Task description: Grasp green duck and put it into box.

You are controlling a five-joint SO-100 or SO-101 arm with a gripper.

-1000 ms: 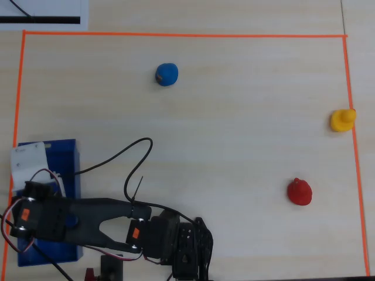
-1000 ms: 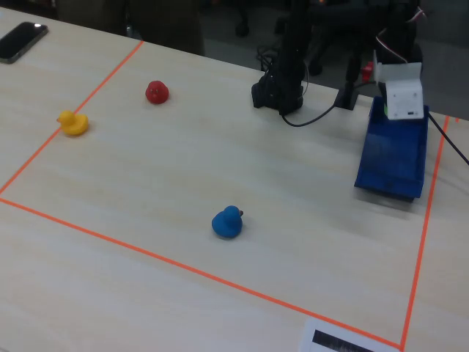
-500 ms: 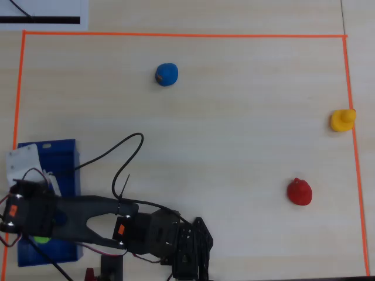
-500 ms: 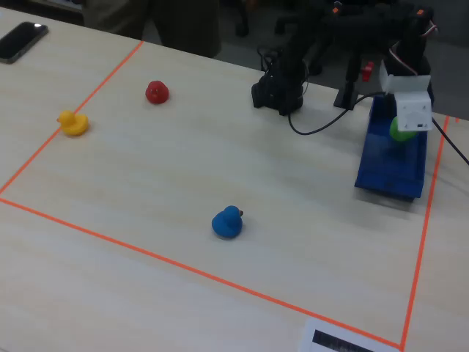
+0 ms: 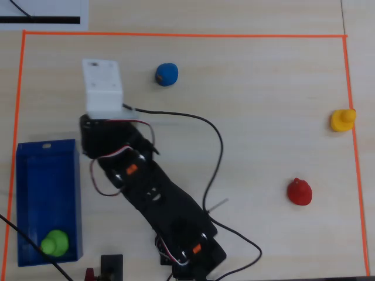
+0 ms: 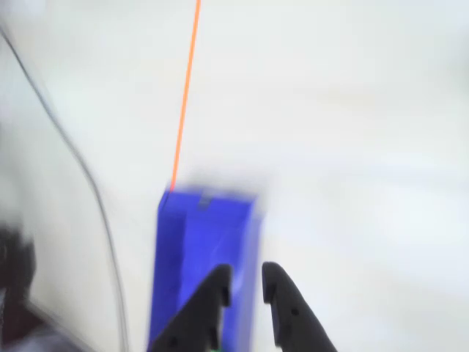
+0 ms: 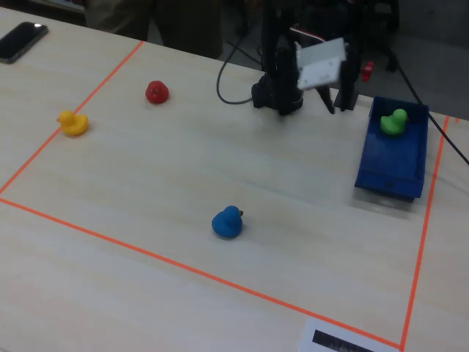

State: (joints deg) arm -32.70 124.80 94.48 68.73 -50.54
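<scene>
**A:** From above, item one: the pincer?

**B:** Hidden under the white camera housing [image 5: 103,86] at the arm's tip, above bare bench [image 5: 246,88], between the box [image 5: 32,175] and the blue toy [image 5: 166,74]. Green duck [image 5: 55,242] lies inside the box, at its lower end in this view.

**A:** Other stock on the surface?

**B:** Yellow duck [image 5: 341,120] on the orange tape line [image 5: 176,35] at right; red toy [image 5: 299,192] below it. Pale wood-grain top, black cables trailing from the arm.

**A:** At the wrist camera?

**B:** Pincer [image 6: 245,282] with its two dark tips slightly parted, a narrow gap, nothing between them, touching nothing. Blue box [image 6: 194,242] beneath and behind, blurred; tape line [image 6: 185,95] runs up from it.

**A:** Side camera?

**B:** Green duck [image 7: 393,122] upright in the far end of the box [image 7: 388,172]. Arm raised left of it. Blue toy [image 7: 228,221] mid-bench, red toy [image 7: 156,92] and yellow duck [image 7: 72,122] at left, phone [image 7: 22,40] on the corner. Dim room behind, a person partly seen.
</scene>
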